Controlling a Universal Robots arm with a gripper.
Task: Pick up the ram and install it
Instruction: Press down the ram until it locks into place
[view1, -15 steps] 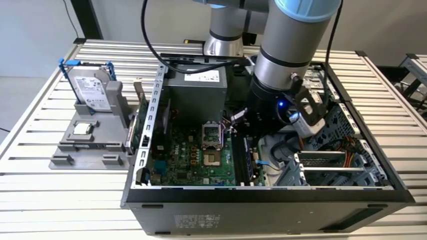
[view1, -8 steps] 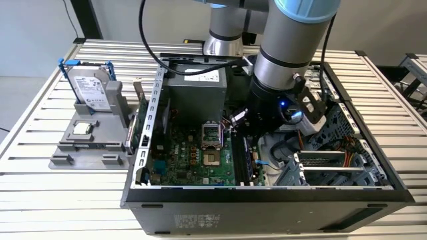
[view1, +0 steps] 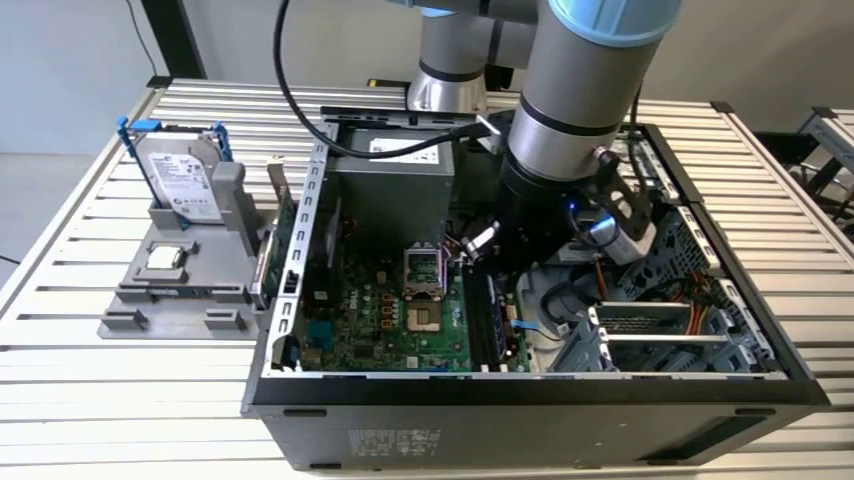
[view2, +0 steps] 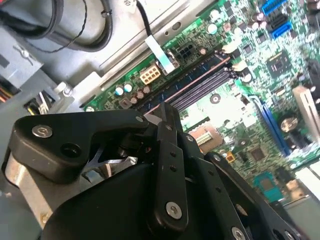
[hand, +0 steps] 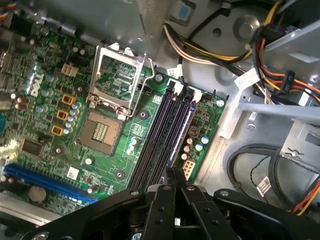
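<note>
The arm reaches down into the open PC case (view1: 667, 380) on the slatted desk (view1: 80, 400). The gripper (hand: 172, 187) hangs just above the memory slots (hand: 167, 132) beside the open socket (hand: 116, 75), its jaws closed together with nothing visibly between them. The ram (hand: 181, 127) stands seated in the outer slot, a dark stick with a bluish edge.

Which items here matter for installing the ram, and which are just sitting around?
Job: ram, standing in the memory slots; claw right by it.
Lying about: hard drive and processor chip, both on the grey holder.
</note>
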